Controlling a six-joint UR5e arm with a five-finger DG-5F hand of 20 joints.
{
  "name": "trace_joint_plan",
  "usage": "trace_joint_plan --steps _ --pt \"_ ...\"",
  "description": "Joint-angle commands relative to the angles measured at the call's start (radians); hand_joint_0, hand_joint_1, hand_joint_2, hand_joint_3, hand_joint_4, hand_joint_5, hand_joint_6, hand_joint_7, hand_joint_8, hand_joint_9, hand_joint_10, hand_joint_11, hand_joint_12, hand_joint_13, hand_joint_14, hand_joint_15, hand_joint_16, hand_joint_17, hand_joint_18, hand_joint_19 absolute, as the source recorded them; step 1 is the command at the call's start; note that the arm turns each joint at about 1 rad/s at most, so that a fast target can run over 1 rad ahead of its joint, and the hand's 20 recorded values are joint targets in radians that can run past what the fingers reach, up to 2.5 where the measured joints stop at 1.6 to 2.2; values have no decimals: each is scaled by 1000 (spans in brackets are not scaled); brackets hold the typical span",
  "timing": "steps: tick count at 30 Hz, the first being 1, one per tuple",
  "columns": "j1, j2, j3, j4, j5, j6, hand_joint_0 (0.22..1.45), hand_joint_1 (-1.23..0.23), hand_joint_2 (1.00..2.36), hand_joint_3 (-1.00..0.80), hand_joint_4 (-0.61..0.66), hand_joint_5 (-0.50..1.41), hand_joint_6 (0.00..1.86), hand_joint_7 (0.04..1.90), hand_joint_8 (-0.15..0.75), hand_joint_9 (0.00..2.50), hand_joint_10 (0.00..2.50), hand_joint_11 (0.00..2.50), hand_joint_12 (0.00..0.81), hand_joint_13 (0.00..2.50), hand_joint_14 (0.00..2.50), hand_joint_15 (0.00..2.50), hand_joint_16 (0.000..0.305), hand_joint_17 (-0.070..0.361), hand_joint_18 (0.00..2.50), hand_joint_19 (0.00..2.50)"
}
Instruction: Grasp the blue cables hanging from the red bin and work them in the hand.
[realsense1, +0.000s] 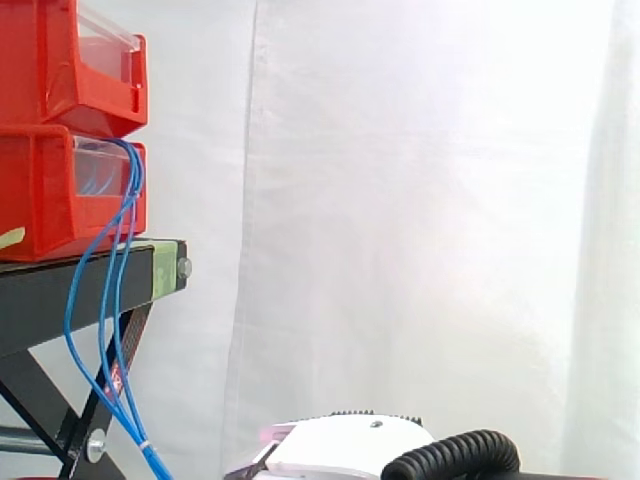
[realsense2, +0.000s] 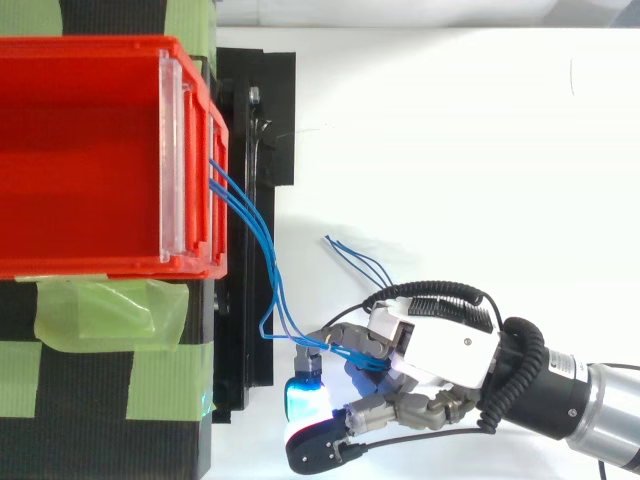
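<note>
Backdrop: plain white curtain (realsense1: 420, 200) behind everything.
Stand: black stand (realsense1: 60, 290) with green tape (realsense2: 110, 310) stuck on its top and front edge.
Bins: two red bins (realsense1: 50, 180) were stacked at the stand's front edge.
Cables: blue cables (realsense1: 143, 442) came out of the lower bin's front, dropped past the stand's edge and swung over to the hand; their loose ends (realsense2: 355, 258) poked out just beyond it.
Hand: hand (realsense2: 440, 350) sat low, off the stand's front corner, fingers curled round the cables, so yeah, gripping them.
Fingertip: one pad (realsense2: 305, 400) glowed cyan-white near the stand's edge.
</note>
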Motion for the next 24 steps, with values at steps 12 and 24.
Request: trace_joint_plan --steps 12,24 --pt "0 1 0 0 0 0 859 -586 1010 -780 303 144 573 1246 666 1705 2500 2500 791 2041 2500 1986 225 169 2395 581" --pt "0 1 0 0 0 0 857 -584 1011 -776 299 141 571 1246 671 1699 2500 2500 785 2027 2500 1966 228 171 2392 577"
